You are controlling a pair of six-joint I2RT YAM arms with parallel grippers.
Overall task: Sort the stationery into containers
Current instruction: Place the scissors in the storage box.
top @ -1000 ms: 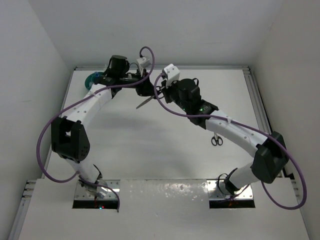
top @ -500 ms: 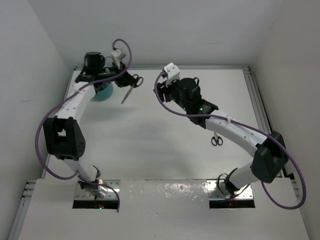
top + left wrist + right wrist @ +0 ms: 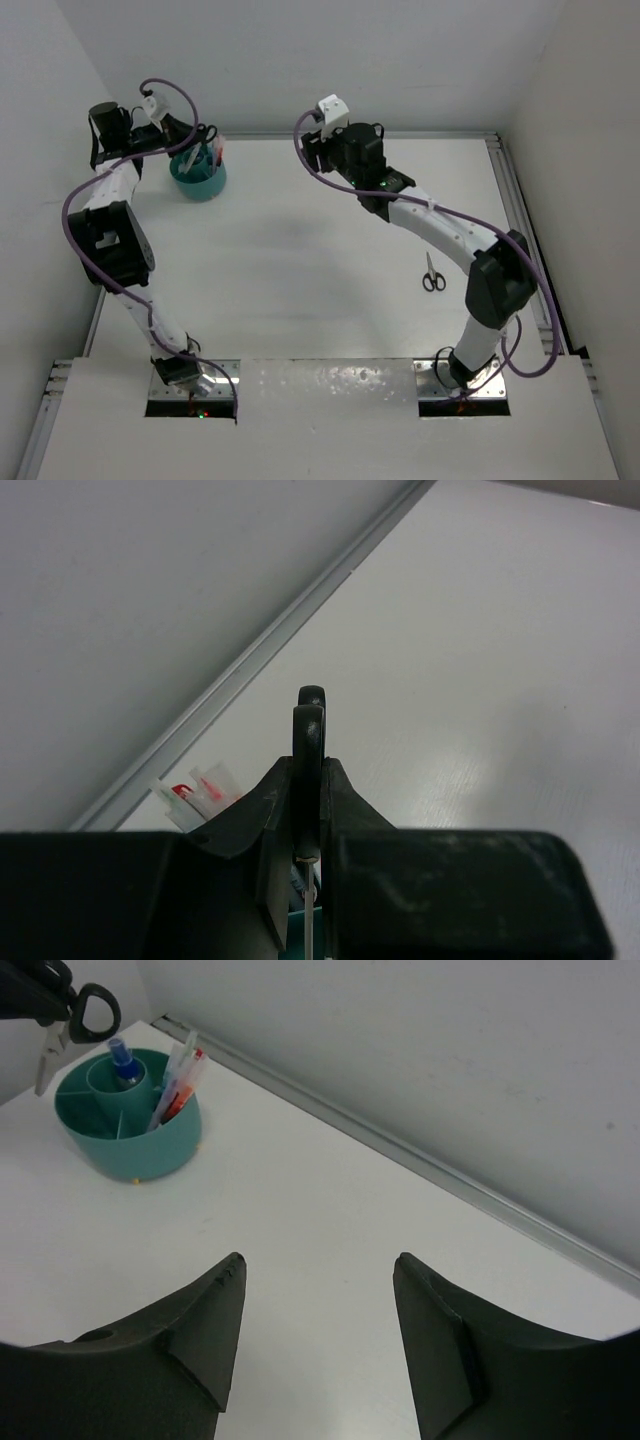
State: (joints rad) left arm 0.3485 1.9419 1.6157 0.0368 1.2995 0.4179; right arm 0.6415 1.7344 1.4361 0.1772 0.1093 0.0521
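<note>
Top view, L arm: we saw the left end effector (image 3: 192, 140) clamped on the scissors (image 3: 207, 134). In ~1 s it had carried them from mid-counter, near the R arm, to just above the teal tub (image 3: 198, 186).
Top view, R arm: the right end effector (image 3: 315, 150) had swung toward the back wall w/ nothing in it.
Top view, rest: the 2nd scissors (image 3: 432, 276) lay on the counter (image 3: 300, 260), well apart from the tub. Same spot as before, but now clear of the R forearm.
L wrist: handle loops were edge-on, pinched tight between the fingers (image 3: 250, 815); pens (image 3: 195, 788) showed below-left.
R wrist: jaws stood wide apart, empty. The tub held a blue-capped bottle (image 3: 121, 1060) in its centre cup and the pens beside it. The scissors hung blade-down by the far-left rim; we couldn't tell which compartment.
Meaning: carry done, we judged; release was still to come, then the 2nd pair.
</note>
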